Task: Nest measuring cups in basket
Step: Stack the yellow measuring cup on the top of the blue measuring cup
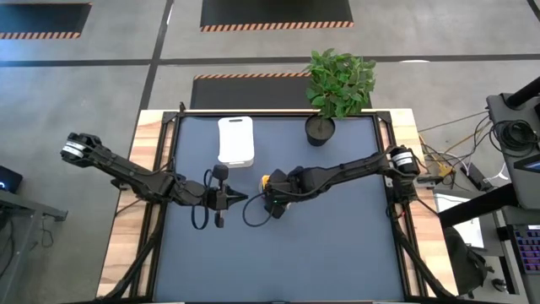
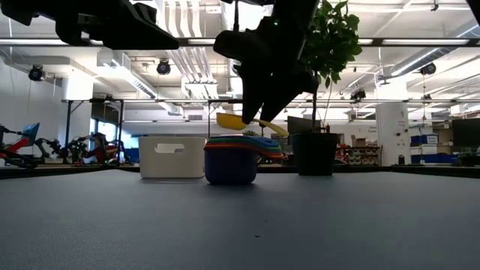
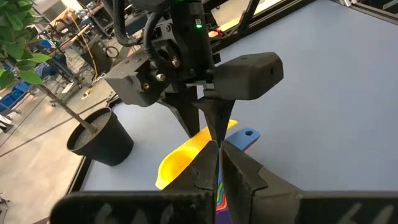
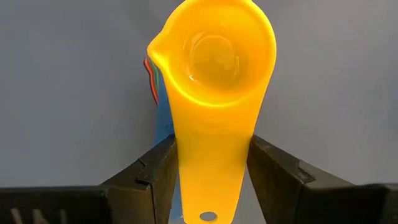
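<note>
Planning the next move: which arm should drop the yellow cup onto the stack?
Right. The right gripper already holds the yellow cup by its handle above the stack; the left gripper waits beside, shut and empty.

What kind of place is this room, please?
Probably a robotics lab or workshop in a large industrial hall. Hazard-striped floor mats lie beyond the table, ducts and strip lights hang overhead, and other robot equipment stands in the background.

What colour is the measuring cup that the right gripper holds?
Yellow. The measuring cup held by the right gripper shows best in the right wrist view.
</note>
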Action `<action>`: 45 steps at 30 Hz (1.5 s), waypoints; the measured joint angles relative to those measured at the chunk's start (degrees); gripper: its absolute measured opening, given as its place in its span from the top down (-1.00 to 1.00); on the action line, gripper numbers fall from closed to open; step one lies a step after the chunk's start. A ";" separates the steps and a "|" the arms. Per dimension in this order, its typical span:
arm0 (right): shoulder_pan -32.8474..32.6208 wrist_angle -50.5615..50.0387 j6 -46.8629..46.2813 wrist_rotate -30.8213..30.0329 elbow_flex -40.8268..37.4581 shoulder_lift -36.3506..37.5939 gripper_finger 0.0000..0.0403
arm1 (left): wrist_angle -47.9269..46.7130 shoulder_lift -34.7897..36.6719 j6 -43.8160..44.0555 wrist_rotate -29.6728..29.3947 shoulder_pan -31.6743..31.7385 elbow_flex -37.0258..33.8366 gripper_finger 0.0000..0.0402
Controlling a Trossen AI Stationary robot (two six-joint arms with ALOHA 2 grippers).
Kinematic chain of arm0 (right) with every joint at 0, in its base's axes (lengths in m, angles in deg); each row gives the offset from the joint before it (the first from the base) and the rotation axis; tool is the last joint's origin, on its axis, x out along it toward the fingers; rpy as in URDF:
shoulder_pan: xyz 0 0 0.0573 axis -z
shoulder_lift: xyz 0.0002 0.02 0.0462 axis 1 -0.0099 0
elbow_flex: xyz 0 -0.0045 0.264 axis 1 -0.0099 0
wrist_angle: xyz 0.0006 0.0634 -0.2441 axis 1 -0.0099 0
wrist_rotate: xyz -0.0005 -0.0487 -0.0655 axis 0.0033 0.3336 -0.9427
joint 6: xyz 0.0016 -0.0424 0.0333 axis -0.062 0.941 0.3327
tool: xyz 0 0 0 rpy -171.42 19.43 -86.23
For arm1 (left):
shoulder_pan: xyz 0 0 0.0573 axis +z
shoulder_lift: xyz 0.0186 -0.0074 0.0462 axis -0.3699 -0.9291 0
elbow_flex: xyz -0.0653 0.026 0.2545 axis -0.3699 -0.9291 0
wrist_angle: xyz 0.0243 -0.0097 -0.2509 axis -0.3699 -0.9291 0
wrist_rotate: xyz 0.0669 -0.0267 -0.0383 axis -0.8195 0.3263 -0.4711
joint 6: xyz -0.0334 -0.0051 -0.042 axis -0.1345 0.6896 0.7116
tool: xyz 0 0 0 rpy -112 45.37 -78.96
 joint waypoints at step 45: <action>2.09 -0.20 10.31 3.56 -8.79 3.65 0.95 | -3.86 -4.61 5.43 -0.42 0.00 0.02 1.00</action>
